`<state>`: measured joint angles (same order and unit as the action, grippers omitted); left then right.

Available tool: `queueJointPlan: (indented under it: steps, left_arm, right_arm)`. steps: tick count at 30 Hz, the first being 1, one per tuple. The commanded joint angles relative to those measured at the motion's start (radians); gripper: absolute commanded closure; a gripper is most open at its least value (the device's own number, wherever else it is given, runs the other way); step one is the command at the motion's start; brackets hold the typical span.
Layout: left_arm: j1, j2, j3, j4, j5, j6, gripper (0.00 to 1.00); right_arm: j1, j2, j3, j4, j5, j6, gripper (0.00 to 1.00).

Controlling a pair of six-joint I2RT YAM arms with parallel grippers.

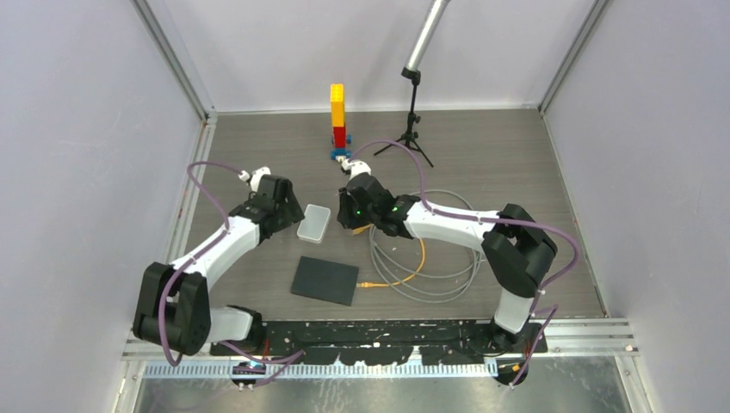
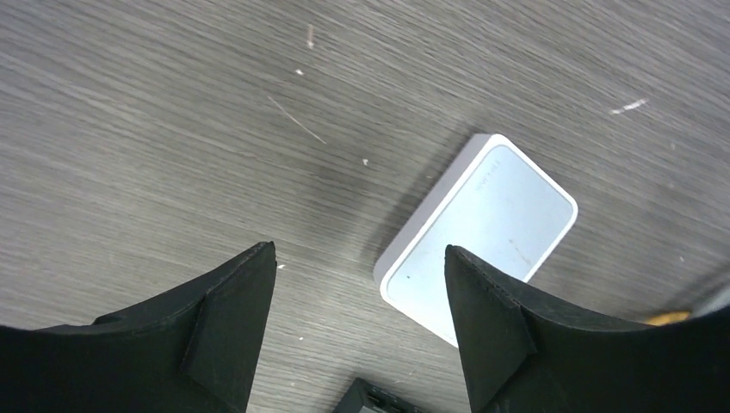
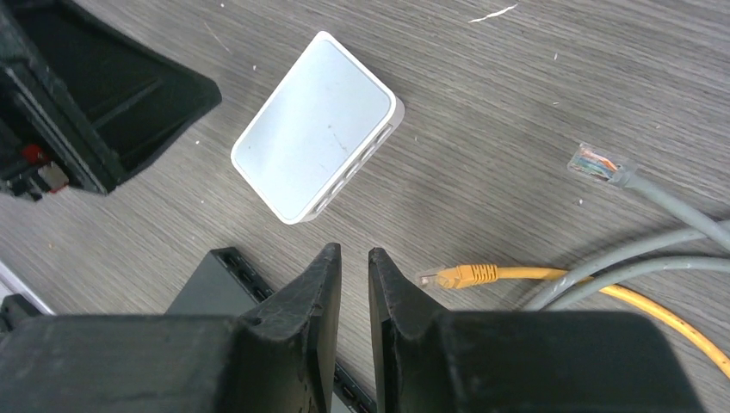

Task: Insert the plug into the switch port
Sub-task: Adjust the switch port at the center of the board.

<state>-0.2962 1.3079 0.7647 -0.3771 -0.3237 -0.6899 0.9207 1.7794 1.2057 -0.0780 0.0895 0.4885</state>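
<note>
The white box [image 3: 314,129] lies flat on the table [image 3: 516,86], upper centre in the right wrist view, its row of ports [image 3: 357,163] along the lower-right side. The yellow plug [image 3: 452,276] lies loose, below and right of that side and apart from it. A grey plug [image 3: 594,162] lies further right, its cable [image 1: 448,258] coiled with the yellow cable [image 1: 413,271]. A dark flat box [image 3: 215,284] lies just below the white one. The right gripper [image 3: 355,267] hangs just left of the yellow plug, fingers a thin slit apart, holding nothing. The left gripper [image 2: 357,318] hovers beside the white box, fingers wide apart and empty. A block tower [image 1: 338,120] and a tripod [image 1: 411,120] stand at the top of the overhead view.
</note>
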Motion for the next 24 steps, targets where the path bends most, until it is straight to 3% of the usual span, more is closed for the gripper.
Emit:
queueJointPlan:
  steps: [1,7,17,24]
  left_arm:
    - [0.006,-0.052,-0.047,0.135,0.121,0.039,0.26]
    - [0.006,-0.054,-0.107,0.242,0.223,0.028,0.28]
    - [0.007,-0.102,-0.095,0.245,0.169,0.042,0.27]
    - [0.008,-0.080,-0.031,0.217,0.139,0.106,0.27]
  right_arm:
    - [-0.002,-0.010,-0.005,0.058,0.051,0.050,0.76]
    - [-0.004,-0.055,-0.011,0.022,0.053,0.041,0.75]
    - [-0.063,-0.266,-0.123,-0.007,0.070,-0.055,0.73]
    - [-0.256,-0.369,-0.235,0.071,-0.073,-0.033,0.71]
